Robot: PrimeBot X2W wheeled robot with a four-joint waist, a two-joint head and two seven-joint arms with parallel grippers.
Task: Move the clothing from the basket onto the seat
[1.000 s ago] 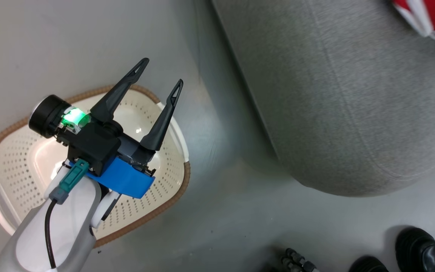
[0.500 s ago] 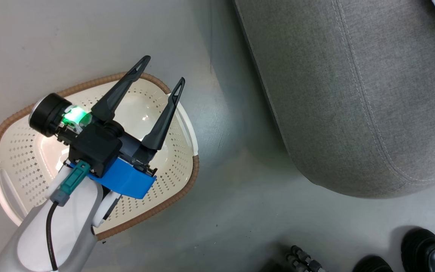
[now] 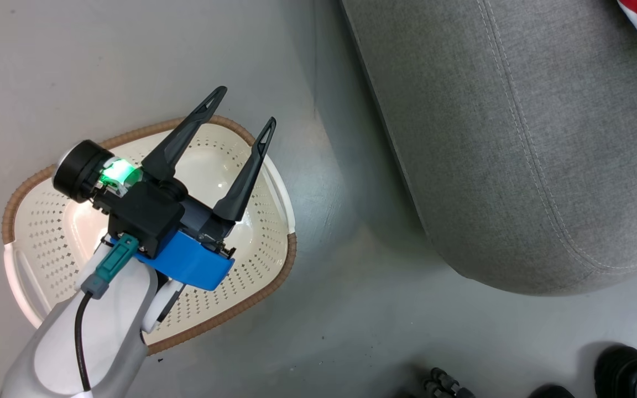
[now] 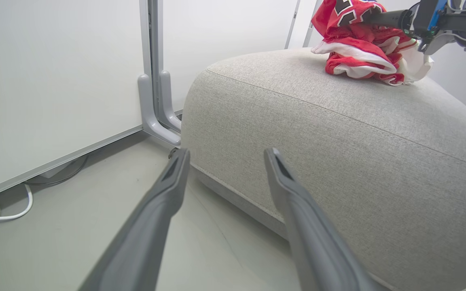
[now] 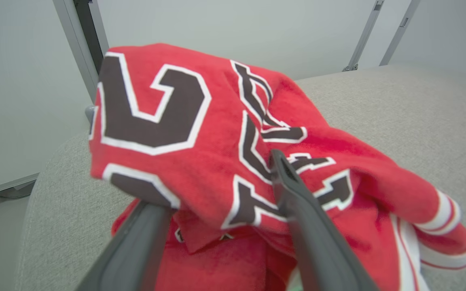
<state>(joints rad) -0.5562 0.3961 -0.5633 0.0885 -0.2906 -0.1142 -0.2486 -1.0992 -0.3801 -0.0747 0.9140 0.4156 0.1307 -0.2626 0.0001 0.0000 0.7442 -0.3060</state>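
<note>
Clothing (image 5: pixel 233 133), a red heap with black, white-edged numerals, lies on top of the sofa (image 4: pixel 338 153), toward its far end in the left wrist view. Its upper layer is draped over the right claw (image 5: pixel 214 178). That claw's fingers are spread wide, one tip hidden under the cloth and the other bare against the numerals, so nothing is pinched between them. I judge the cloth to be let go, resting on the cushion and on that one finger.

Further out, the basket (image 3: pixel 47 232) sits on the floor (image 3: pixel 351 309) beside the sofa with only its perforated bottom showing. It was just as bare in the head view a second ago. Its small slide across that view since then matches the slide of the sofa edge, so the camera turned, not the basket. The left claw (image 3: pixel 245 106) hangs over the basket as it did then, fingers fully apart and holding nothing.

With the basket empty and the heap on the cushion, the job looks all but done. The risk left is the buried finger dragging the cloth along when the arm backs away.
</note>
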